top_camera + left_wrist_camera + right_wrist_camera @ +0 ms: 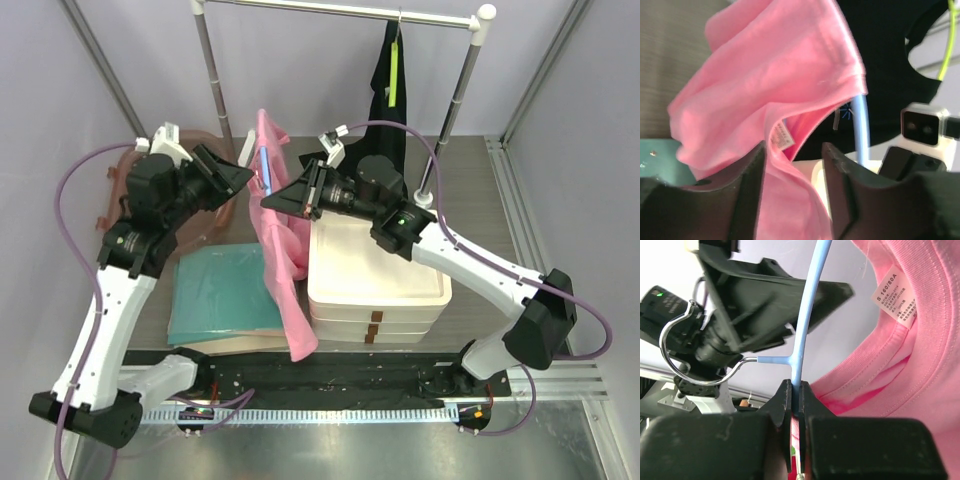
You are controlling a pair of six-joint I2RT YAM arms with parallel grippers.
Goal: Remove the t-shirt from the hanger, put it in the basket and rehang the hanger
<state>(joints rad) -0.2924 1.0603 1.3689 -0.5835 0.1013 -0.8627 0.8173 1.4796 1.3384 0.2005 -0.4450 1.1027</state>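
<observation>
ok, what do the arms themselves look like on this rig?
Both the left arm and right arm have white link shells with black joint housings. A purple cable loops along each. The left gripper and right gripper are black, with a white camera mount at each wrist. A green light glows on the left arm.

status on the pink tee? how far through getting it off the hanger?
Done: the hanger is off the rail and clamped in the right gripper, with one blue arm bare outside the collar.
In hand: the left gripper is open at the pink t-shirt, near its neck label.
Left: the t-shirt hangs from the hanger between the arms and has to be pulled free.
</observation>
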